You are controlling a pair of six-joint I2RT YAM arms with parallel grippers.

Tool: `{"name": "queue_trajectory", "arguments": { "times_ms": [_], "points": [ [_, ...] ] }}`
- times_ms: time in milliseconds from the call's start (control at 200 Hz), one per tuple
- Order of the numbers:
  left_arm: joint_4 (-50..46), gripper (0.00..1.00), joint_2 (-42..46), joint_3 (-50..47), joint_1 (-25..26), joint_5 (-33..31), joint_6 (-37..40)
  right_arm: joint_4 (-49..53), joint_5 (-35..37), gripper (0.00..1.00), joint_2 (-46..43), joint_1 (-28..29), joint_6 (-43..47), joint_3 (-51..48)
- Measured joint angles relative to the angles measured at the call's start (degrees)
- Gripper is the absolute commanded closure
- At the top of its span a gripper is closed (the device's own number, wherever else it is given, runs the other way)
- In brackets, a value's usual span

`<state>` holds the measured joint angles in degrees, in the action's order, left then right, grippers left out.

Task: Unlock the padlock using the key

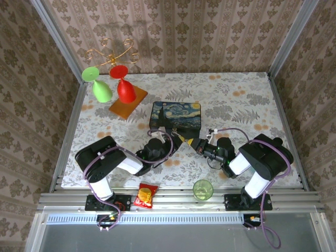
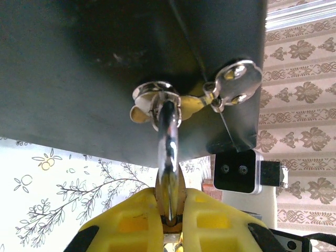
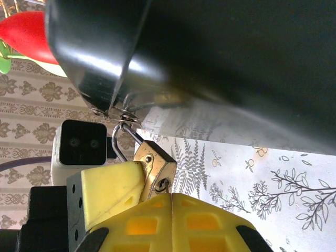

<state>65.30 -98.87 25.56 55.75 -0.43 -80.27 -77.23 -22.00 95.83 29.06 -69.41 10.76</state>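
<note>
The brass-gold padlock (image 3: 156,167) hangs by its thin silver shackle (image 3: 119,143) from the metal clasp (image 2: 157,95) on the front of the dark painted box (image 1: 176,116). My left gripper (image 2: 170,198) is shut on the padlock body (image 2: 170,190), seen edge-on, and one of its yellow fingers (image 3: 107,190) presses the lock's side. My right gripper (image 3: 171,195) is shut on the key. A thin sliver of the key (image 3: 167,185) shows, entering the keyhole; the remainder is hidden between the pads. Both grippers (image 1: 178,139) (image 1: 195,143) meet just in front of the box.
A green cup (image 1: 202,189) and a red-yellow snack packet (image 1: 145,195) sit at the near edge between the arm bases. Red (image 1: 125,90) and green (image 1: 102,91) goblets hang from a gold rack (image 1: 127,104) at the back left. The box's front looms close before both wrists.
</note>
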Motion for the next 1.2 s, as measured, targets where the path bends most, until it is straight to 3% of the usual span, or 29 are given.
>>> {"name": "queue_trajectory", "arguments": {
  "times_ms": [380, 540, 875, 1065, 1200],
  "points": [
    [-0.3, 1.00, 0.3, 1.2, 0.0, -0.1, -1.2, -0.7, 0.9, 1.00, -1.0, 0.3, 0.0, 0.0],
    [0.8, 1.00, 1.9, 1.5, 0.5, 1.6, -1.6, -0.1, 0.5, 1.00, -2.4, -2.6, 0.0, -0.1],
    [2.1, 1.00, 2.7, 2.1, 1.0, 4.3, -1.1, 1.8, -4.9, 1.00, -0.9, -5.3, 0.9, -0.1],
    [4.2, 1.00, -2.6, 2.8, -0.6, 5.7, 0.0, 3.0, -7.4, 1.00, -1.1, -5.9, 2.8, -4.7],
    [4.0, 1.00, -6.7, 3.2, -0.2, 5.6, 0.5, 9.3, -8.7, 1.00, -5.8, -6.3, 5.0, -6.5]
  ]
}}
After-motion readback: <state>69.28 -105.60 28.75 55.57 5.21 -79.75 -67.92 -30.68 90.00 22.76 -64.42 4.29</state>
